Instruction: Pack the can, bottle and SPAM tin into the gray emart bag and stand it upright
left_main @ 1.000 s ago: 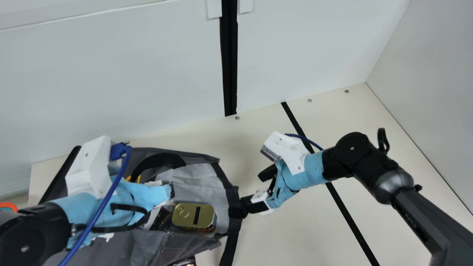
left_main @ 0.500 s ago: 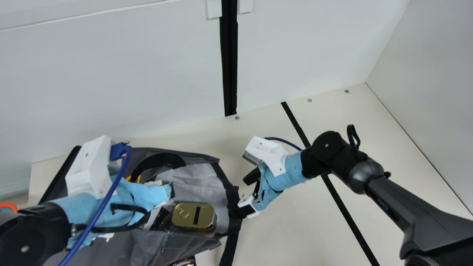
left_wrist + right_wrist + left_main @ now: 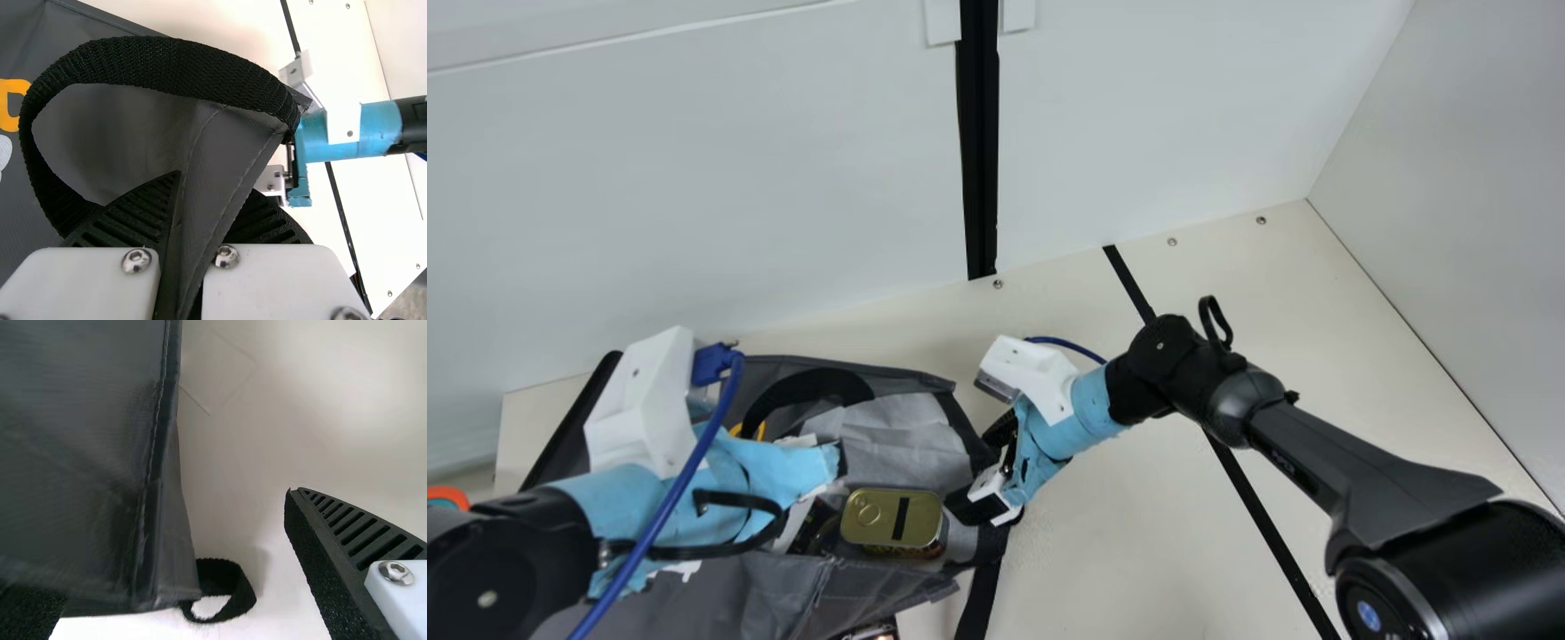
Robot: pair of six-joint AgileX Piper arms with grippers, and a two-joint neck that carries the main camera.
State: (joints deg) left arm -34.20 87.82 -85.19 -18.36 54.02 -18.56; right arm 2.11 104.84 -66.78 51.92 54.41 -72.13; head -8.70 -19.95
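In the main view, the blue cable (image 3: 713,422) and the wrapped left gripper (image 3: 778,471) lie over the bag (image 3: 720,596) and hide a part of its mouth. The right gripper (image 3: 969,471) is at the other end of the bag. On the cream table (image 3: 1112,560) a black strip (image 3: 1267,516) passes under the right arm. An orange ring (image 3: 452,494) shows at the left edge, and by the bag, at the bottom edge, something dark (image 3: 876,632) which I cannot identify. The bag is of smooth gray cloth with stitched hems, the lining paler and wrinkled; its handle (image 3: 173,60) is a black woven loop. The left gripper is closed on a fold of the bag; the right one is open. The tin (image 3: 892,518), gold and with rounded corners, lies inside the bag, beside a dark item (image 3: 814,531).
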